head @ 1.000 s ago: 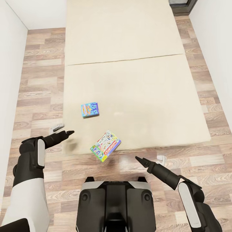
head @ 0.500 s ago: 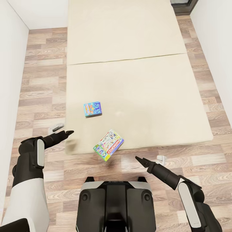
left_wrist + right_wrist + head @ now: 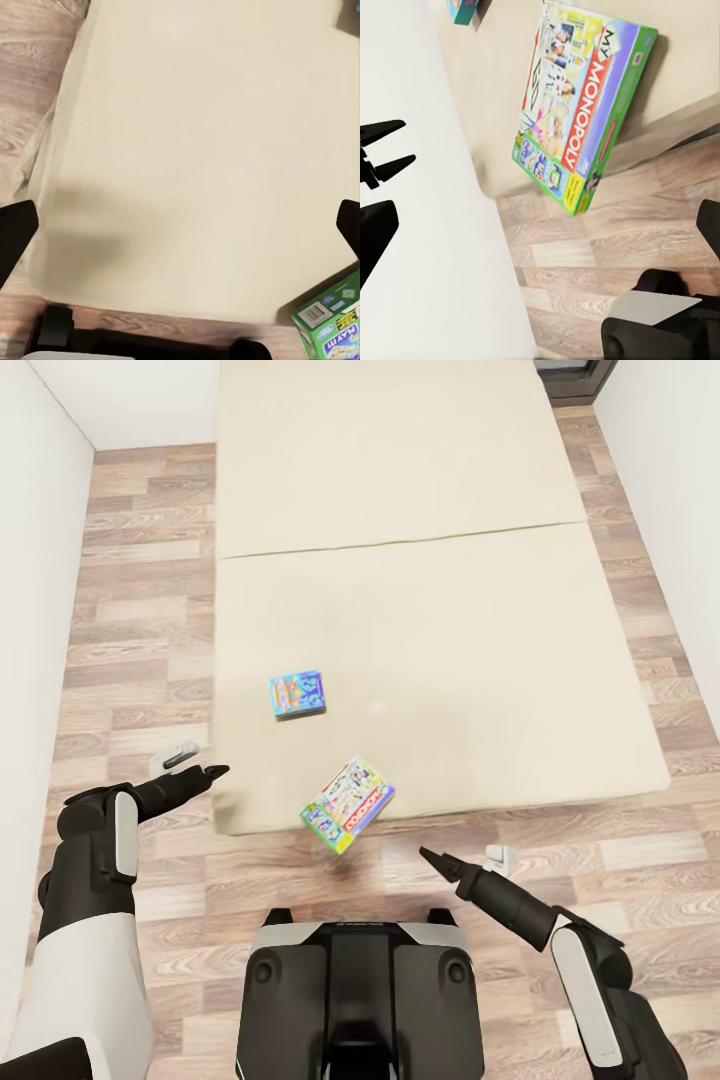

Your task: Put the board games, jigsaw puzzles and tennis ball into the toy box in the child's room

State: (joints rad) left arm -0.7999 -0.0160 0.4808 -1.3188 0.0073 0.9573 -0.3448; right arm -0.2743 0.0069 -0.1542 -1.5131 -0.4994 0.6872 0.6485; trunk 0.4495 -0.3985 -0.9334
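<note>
Two board games lie on the beige bed (image 3: 440, 630). A small blue one with orange-yellow art (image 3: 297, 693) sits near the bed's left side. A larger Monopoly box (image 3: 347, 803) (image 3: 585, 112) overhangs the bed's near edge, and its green corner (image 3: 330, 319) shows in the left wrist view. My left gripper (image 3: 215, 771) (image 3: 180, 232) hovers open at the bed's near left corner, holding nothing. Below and right of the Monopoly box, over the floor, my right gripper (image 3: 430, 855) (image 3: 540, 225) is open and empty too. The toy box, table, puzzles and ball are out of view.
White walls (image 3: 30, 560) close in on both sides, with strips of wood-plank floor (image 3: 140, 620) between them and the bed. Small grey parts of my arms stick out beside the grippers. My own base (image 3: 360, 990) is just before the bed's edge.
The whole picture has shifted slightly to the right, so the camera has moved. Both arms keep the same pose, and the two boxes lie where they were on the bed.
</note>
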